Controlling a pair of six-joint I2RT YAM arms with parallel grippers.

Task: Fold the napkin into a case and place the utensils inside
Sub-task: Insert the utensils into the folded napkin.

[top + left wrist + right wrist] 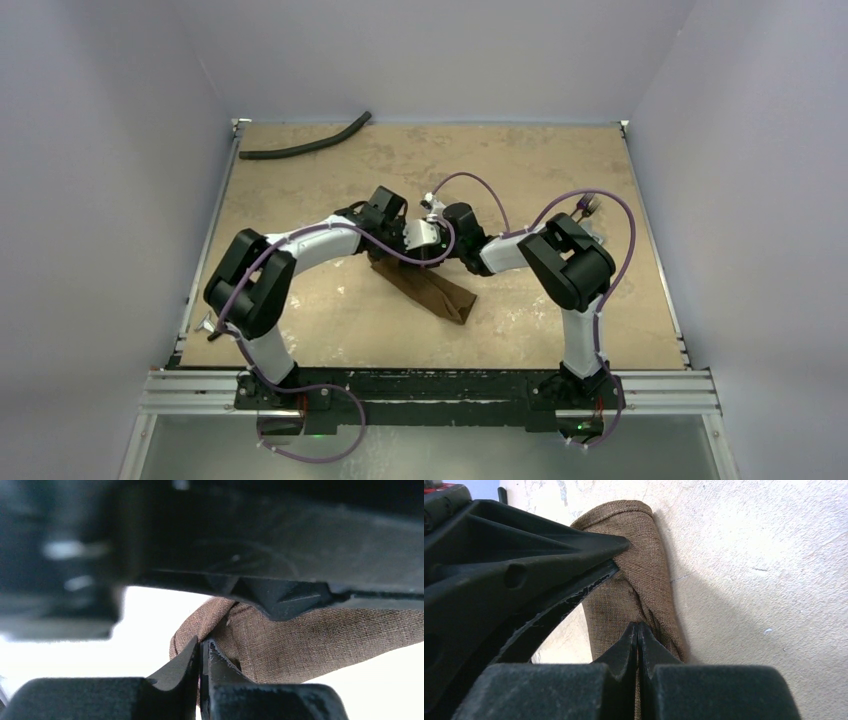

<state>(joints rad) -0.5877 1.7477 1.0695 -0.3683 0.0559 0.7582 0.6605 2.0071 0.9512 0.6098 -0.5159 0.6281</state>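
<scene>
Two tools meet over the surface [340, 325]: left tool [200, 644] and right tool [638, 627] each clamp the napkin [436, 294], which trails toward 4 o'clock.

In my left wrist view glare whitens all around the brown woven cloth napkin [310, 640]; above it everything is blurred.

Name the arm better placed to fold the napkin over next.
Left, probably: the left gripper pinches the napkin's folded edge; the right gripper is shut on mid-cloth, a poorer hold for folding.
</scene>
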